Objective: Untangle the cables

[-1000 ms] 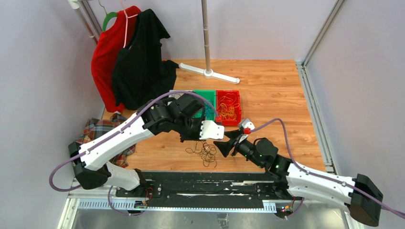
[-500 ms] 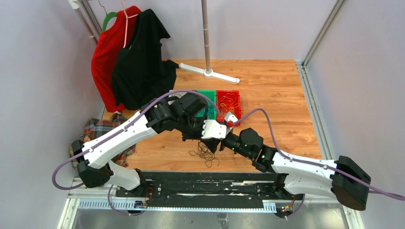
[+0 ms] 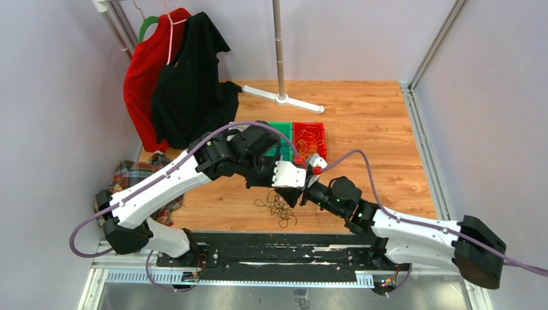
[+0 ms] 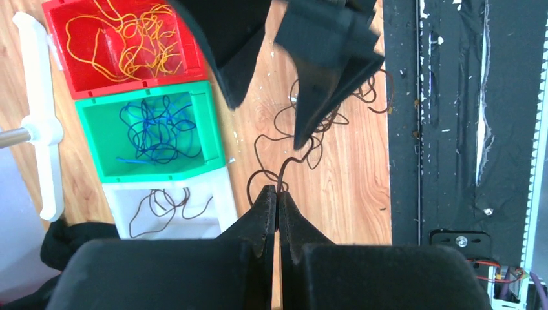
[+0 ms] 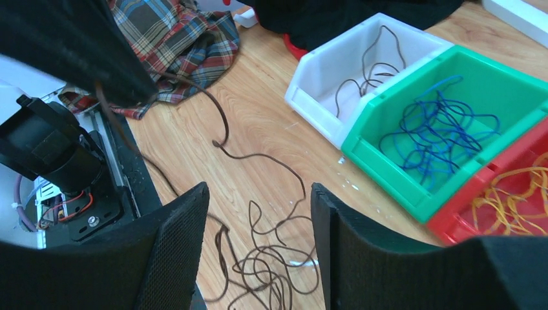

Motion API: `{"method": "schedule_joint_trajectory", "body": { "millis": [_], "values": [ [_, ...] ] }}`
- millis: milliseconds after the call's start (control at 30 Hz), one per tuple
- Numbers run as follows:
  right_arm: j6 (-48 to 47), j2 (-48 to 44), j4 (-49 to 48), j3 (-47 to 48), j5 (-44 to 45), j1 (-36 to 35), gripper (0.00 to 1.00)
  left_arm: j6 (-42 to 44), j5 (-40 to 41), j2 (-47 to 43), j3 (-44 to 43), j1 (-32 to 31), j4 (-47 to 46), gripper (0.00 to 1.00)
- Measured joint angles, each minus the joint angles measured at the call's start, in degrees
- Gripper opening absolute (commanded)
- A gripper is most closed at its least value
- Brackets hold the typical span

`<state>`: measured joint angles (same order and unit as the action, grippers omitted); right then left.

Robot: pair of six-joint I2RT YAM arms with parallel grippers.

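A loose tangle of dark cables (image 3: 279,206) lies on the wooden table near the front edge. My left gripper (image 4: 278,190) is shut on one dark strand that rises from this tangle (image 4: 323,123). My right gripper (image 5: 258,187) is open, and the tangle (image 5: 278,258) lies below and between its fingers, not held. In the left wrist view the right gripper's black fingers (image 4: 329,77) hang over the pile. Blue cables fill the green bin (image 4: 213,123), yellow-orange ones the red bin (image 4: 187,51), and a few dark ones the white bin (image 4: 223,200).
The three bins stand in a row behind the tangle (image 5: 362,129). A plaid cloth (image 3: 139,177) lies at the left edge. Red and black garments (image 3: 174,77) hang at the back left beside a white stand base (image 3: 284,99). A black strip (image 3: 278,248) runs along the near edge.
The right arm has moved a little left, closer to the left gripper, and its jaws have narrowed slightly. The left gripper keeps hold of its strand.
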<state>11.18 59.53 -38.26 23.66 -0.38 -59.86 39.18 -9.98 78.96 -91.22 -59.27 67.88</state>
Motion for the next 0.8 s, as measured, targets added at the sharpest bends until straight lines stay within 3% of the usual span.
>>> {"method": "schedule_joint_trajectory", "body": {
  "millis": [133, 333, 600, 800],
  "values": [
    [0.22, -8.04, 2.16, -3.76, 2.38, 0.00, 0.60, 0.81, 0.70, -0.13, -0.55, -0.02, 0.00, 0.00],
    [0.13, -12.00, 3.52, -4.09, 0.57, 0.00, 0.60, 1.16, 1.66, -0.15, -2.23, -0.02, 0.02, 0.00],
    [-0.35, -6.67, 3.43, -0.83, -4.55, 0.00, 0.55, 1.25, 1.70, -0.15, -2.62, -0.02, 0.00, 0.00],
    [-1.03, -1.53, 1.40, 0.50, -4.61, 0.00, 0.39, 1.22, 1.68, -0.15, -2.62, -0.02, 0.00, 0.00]
  ]
}}
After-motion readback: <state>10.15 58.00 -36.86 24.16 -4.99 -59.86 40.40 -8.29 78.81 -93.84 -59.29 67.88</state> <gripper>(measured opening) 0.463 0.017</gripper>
